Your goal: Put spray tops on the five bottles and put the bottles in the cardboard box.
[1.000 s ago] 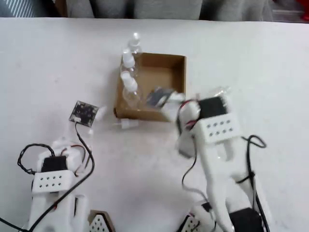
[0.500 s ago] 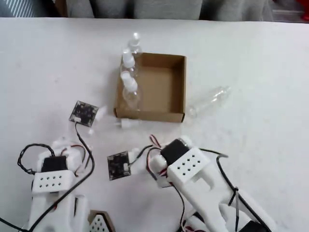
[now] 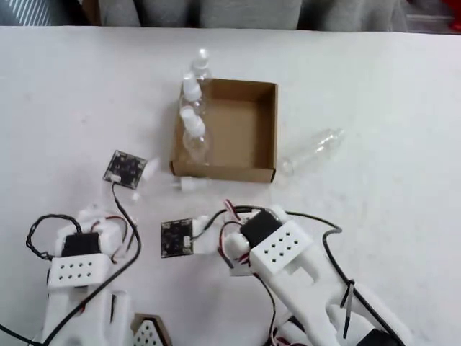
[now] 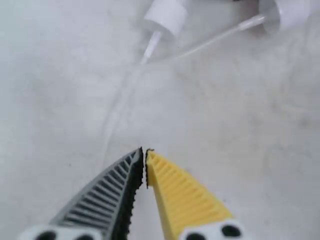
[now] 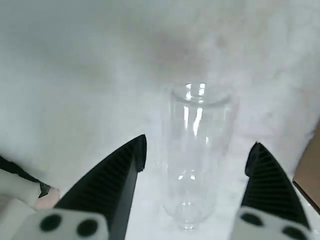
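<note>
The cardboard box stands open at mid-table. Two bottles with spray tops lie along its left inside wall, and a third capped bottle sits inside its back left corner. A clear bottle without a top lies on the table right of the box. A loose spray top lies at the box's front left corner. Two spray tops with tubes lie ahead of my left gripper, which is shut and empty. My right gripper is open, with a clear topless bottle lying between its fingers.
The left arm sits at the front left and the right arm at the front centre, each with loose wires. A brown cardboard edge shows in the right wrist view. White table lies open to the far left and right.
The right arm swung from beside the box's front right corner back to the table's front centre, then shifted slightly. The left arm has kept still.
</note>
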Tool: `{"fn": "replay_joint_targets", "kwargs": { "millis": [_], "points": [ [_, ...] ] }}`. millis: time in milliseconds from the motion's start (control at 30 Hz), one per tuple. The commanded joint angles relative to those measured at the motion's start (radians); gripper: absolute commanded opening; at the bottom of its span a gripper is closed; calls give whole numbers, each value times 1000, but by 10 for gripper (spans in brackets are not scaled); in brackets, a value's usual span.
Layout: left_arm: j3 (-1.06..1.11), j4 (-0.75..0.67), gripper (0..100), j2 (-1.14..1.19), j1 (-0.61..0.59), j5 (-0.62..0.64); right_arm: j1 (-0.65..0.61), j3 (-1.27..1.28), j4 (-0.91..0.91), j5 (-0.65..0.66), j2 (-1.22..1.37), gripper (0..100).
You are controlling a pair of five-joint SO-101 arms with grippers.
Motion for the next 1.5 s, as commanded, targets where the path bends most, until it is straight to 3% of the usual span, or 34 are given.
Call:
{"fn": "replay_joint_targets", "kwargs": {
  "millis": [0,200,433,700,933,1100,1233,1467],
  "points": [
    [-2,-15,23,4,-13,-9,68,-132,91,-15,-35,284],
    [-2,-17,24,4,-13,-9,249,-330,282,-72,-36,276],
    [-2,-21,24,4,-13,-9,509,-365,328,-219,-36,23],
    [-2,-23,24,4,-8,-9,914,-308,337,-236,-36,35],
    [-68,-64,24,4,15,-6,1210,-109,225,-236,-36,35],
    [-267,132,24,12,171,-8,1334,77,61,-245,-36,36],
    [-430,276,24,13,360,-9,1402,175,-48,-354,-36,36],
    [-560,384,33,15,625,-149,1592,218,-81,-368,-36,38]
  ]
}}
